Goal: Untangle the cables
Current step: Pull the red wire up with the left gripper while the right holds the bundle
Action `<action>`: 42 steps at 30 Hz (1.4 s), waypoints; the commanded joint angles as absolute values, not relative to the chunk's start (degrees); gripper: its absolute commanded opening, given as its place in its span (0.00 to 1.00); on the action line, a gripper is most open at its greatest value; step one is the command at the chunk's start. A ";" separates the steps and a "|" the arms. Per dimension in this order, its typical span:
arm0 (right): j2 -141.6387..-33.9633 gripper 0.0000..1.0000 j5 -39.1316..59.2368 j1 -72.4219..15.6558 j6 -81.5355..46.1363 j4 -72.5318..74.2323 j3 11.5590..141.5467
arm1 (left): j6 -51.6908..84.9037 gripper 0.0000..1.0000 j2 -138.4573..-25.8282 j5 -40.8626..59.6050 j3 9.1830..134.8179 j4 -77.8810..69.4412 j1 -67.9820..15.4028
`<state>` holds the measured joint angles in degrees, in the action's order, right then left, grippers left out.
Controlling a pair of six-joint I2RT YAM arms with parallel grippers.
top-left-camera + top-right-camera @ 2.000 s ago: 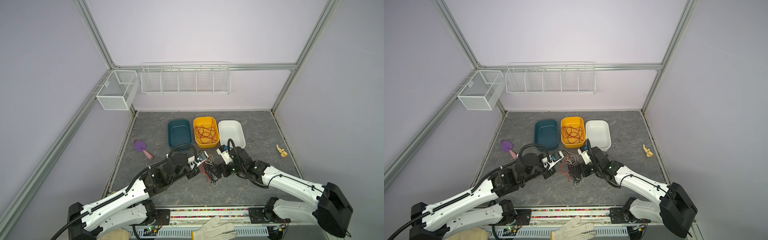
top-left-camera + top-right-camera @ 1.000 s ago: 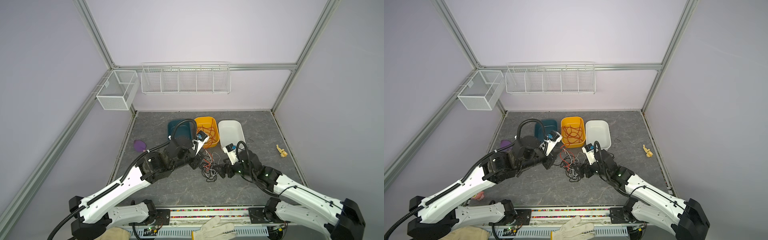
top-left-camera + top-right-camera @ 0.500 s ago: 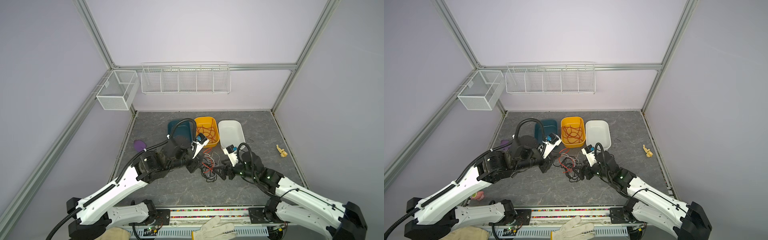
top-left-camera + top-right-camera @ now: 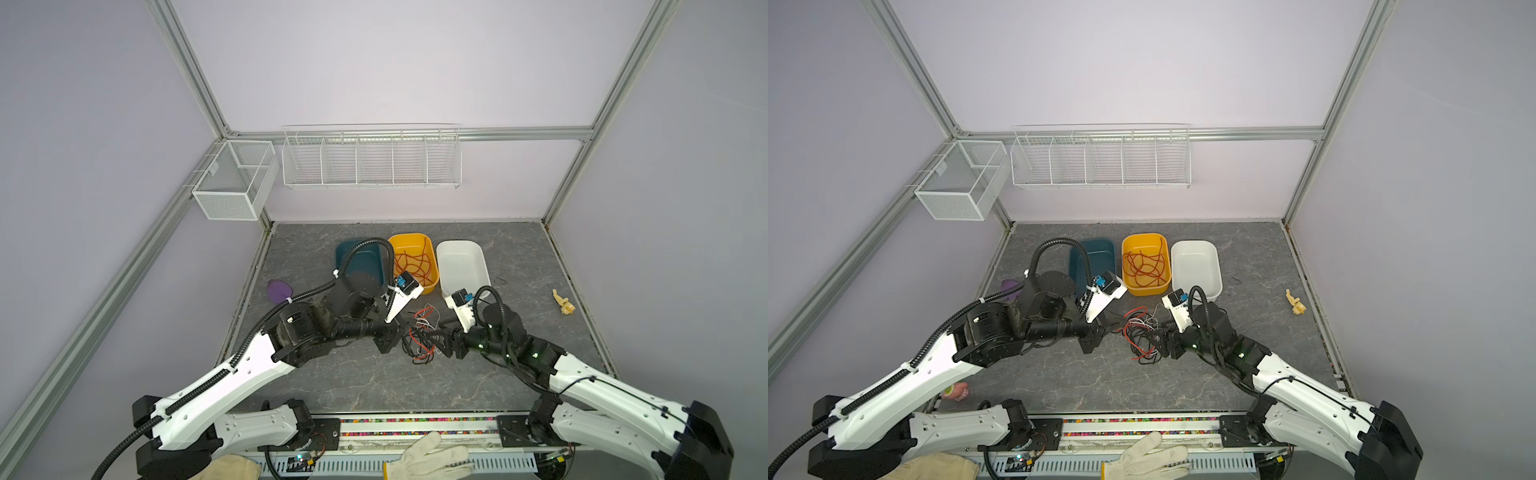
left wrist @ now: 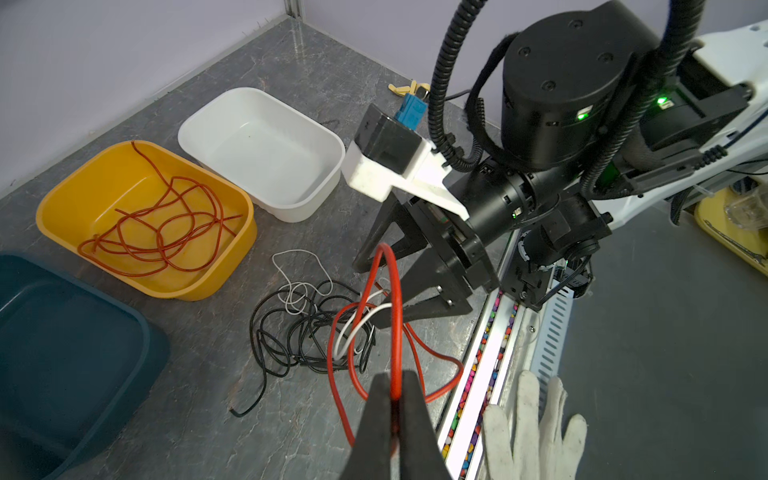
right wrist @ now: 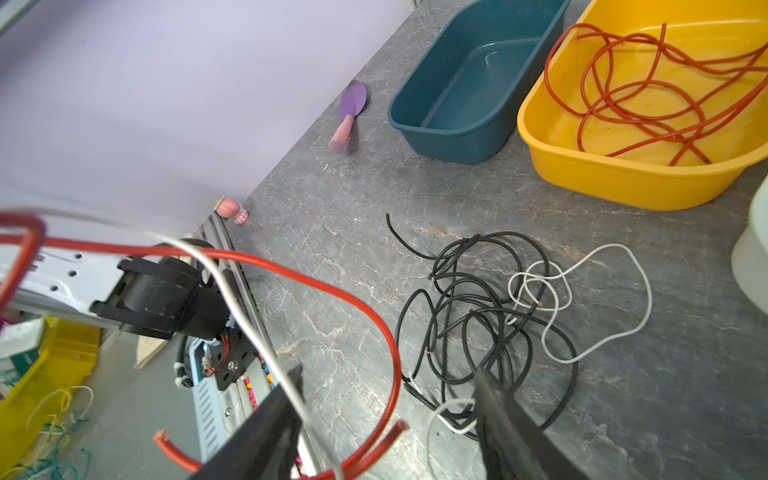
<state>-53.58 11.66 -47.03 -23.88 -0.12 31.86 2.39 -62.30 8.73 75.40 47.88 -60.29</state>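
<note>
The worktop (image 4: 332, 374) is seen carrying a yellow tub (image 4: 409, 237), upper centre in a top view, with red-orange strands inside. The tangled cables (image 4: 419, 336) are found mid-frame between the arms. A red cable (image 5: 397, 316) is pinched by the left gripper (image 5: 395, 392); the right gripper (image 6: 386, 374) is seen spread.

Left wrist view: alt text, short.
The left claw pinches a red cable rising from a black-and-white tangle of cables on the table. Opposite, the right claw stands open at the tangle; a yellow tub holds other red cables.
</note>
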 commanded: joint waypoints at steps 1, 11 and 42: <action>-53.83 0.47 10.83 -47.48 -23.82 1.58 30.87 | 3.52 0.00 -61.66 10.72 76.25 47.82 -60.64; -56.33 0.08 3.69 -47.75 -23.74 -2.76 32.56 | 2.64 0.00 -60.59 5.35 79.33 53.90 -60.60; -69.42 0.12 0.81 -47.22 -26.65 -9.98 38.82 | 2.84 0.00 -50.25 -0.29 98.04 62.92 -60.56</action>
